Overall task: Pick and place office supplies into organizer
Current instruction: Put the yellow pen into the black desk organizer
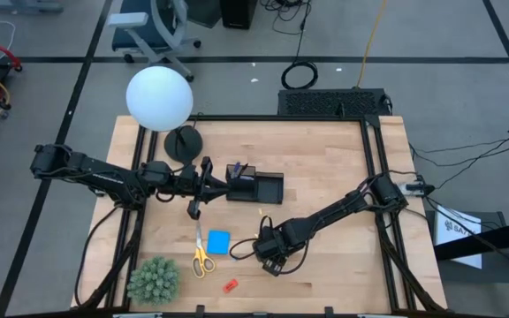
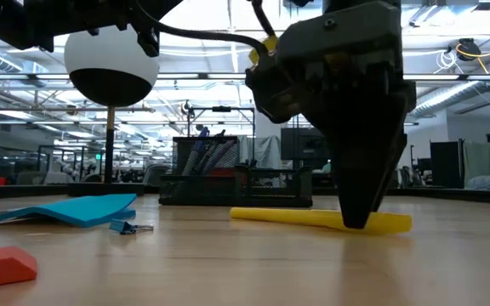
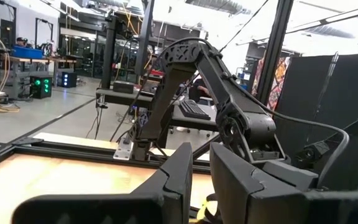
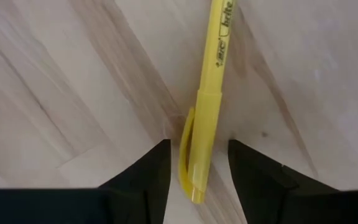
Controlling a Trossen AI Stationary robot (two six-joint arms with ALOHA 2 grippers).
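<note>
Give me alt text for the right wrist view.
The right end effector points straight down at the light wooden tabletop, its two dark fingers open either side of the capped end of a yellow plastic highlighter pen lying flat on the wood.

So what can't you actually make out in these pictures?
- What the organizer holds: too small from above, blurred in the low view.
- Whether the left tool grips anything: its wrist view shows nothing clearly held between its fingers.
- The highlighter's far end: cut off in the right wrist view.
- The red piece's shape: cut by the low view's edge.
</note>
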